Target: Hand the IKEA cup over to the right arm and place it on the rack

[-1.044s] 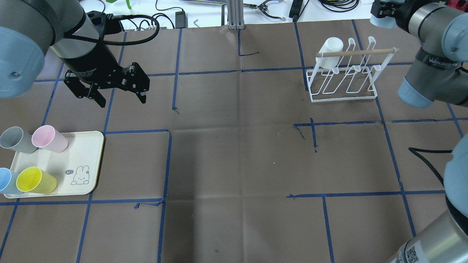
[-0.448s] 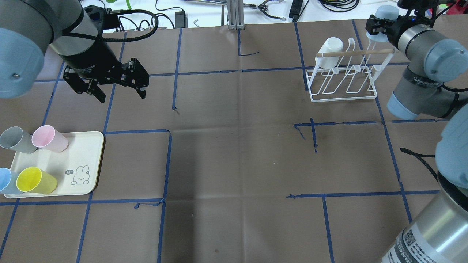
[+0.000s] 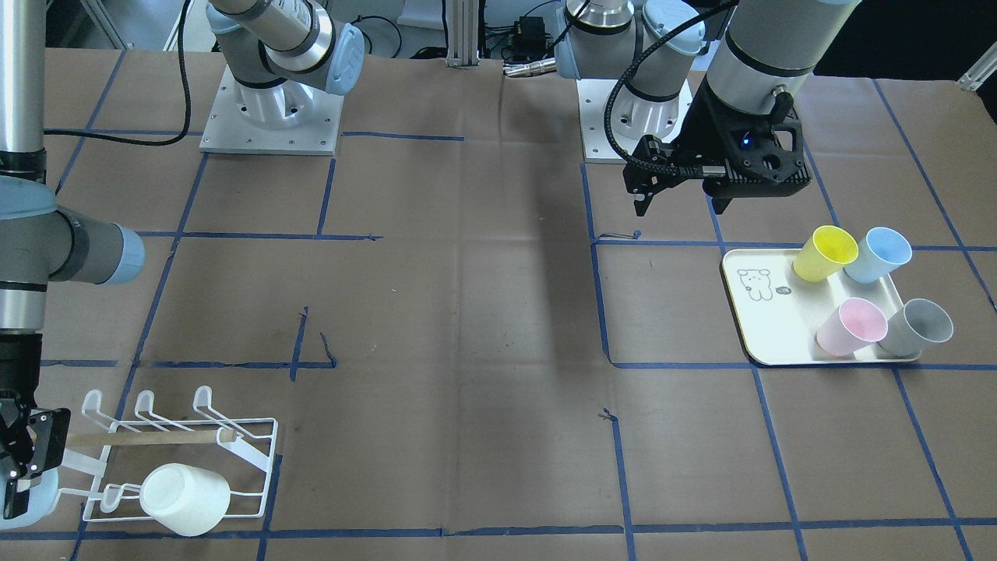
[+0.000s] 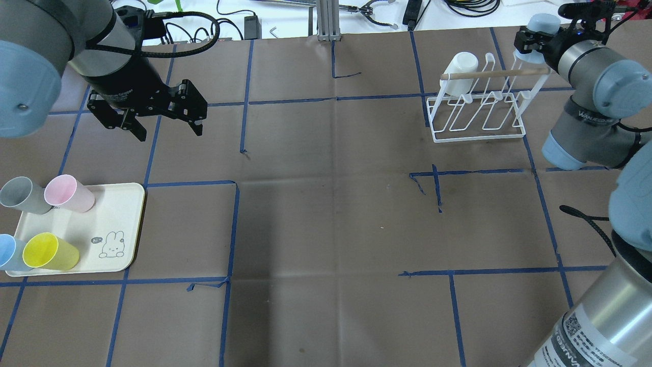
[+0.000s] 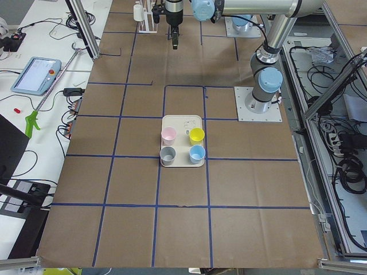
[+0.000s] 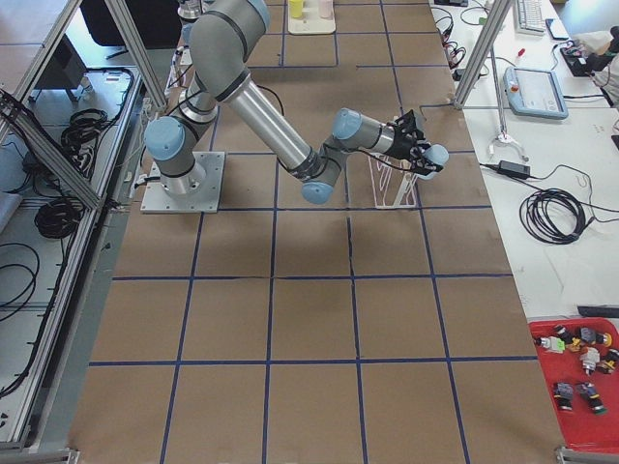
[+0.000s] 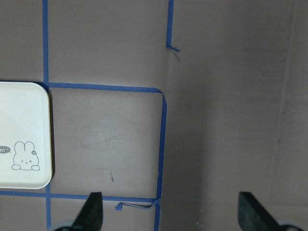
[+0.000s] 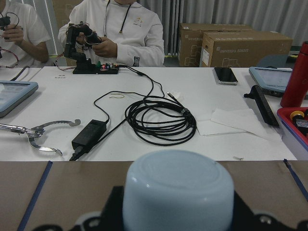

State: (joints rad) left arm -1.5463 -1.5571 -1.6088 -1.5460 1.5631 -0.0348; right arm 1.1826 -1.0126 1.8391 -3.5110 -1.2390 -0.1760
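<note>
My brown counter [image 4: 326, 229], gridded in blue tape [image 4: 232, 229], carries a white rack [image 4: 496, 74] and, well apart from it, a cream tray [image 4: 117, 209].

Matt plastic cup [image 8: 178, 192], wire rack [image 4: 479, 137] with wooden handle [image 4: 496, 73].

The front-facing view's left edge cuts through the right tool [image 3: 23, 467]. Its wrist camera shows only the closed end of the pale blue cup [image 8: 178, 190]; the rim lies below the frame. Overhead, the blue tumbler [image 4: 6, 252] on the tray [image 4: 122, 214] is cropped at the left edge.
</note>
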